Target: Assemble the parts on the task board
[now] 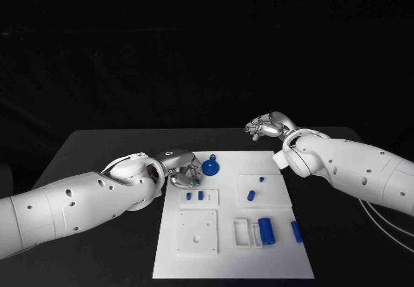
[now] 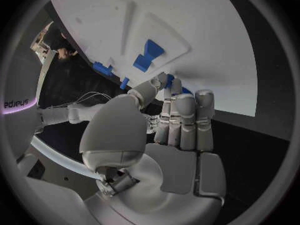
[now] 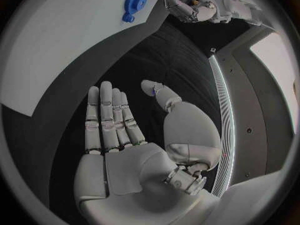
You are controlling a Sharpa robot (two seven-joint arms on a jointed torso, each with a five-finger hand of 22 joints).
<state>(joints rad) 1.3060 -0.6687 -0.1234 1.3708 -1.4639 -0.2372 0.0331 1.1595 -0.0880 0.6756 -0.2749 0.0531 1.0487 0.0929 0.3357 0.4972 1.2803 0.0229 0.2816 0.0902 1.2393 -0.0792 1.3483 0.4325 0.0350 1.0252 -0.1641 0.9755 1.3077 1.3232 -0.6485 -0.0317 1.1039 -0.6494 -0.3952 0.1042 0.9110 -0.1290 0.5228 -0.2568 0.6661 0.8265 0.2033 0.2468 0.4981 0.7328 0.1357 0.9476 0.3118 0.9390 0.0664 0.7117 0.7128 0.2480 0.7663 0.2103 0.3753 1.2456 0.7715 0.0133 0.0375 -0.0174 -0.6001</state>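
The white task board lies in the middle of the black table. My left hand hovers at the board's left edge, close to a blue gear. In the left wrist view its fingers are held together and the thumb pinches a small blue part against their tips. My right hand is raised beyond the board's far right corner. In the right wrist view the right hand is flat, with its fingers straight and nothing in it, above the bare table beside the board. The gear lies farther off in that view.
Two small blue pieces sit in a raised tray below my left hand. Two more lie on a square plate to the right. A blue cylinder and a slim blue piece lie nearer me, beside two open white trays.
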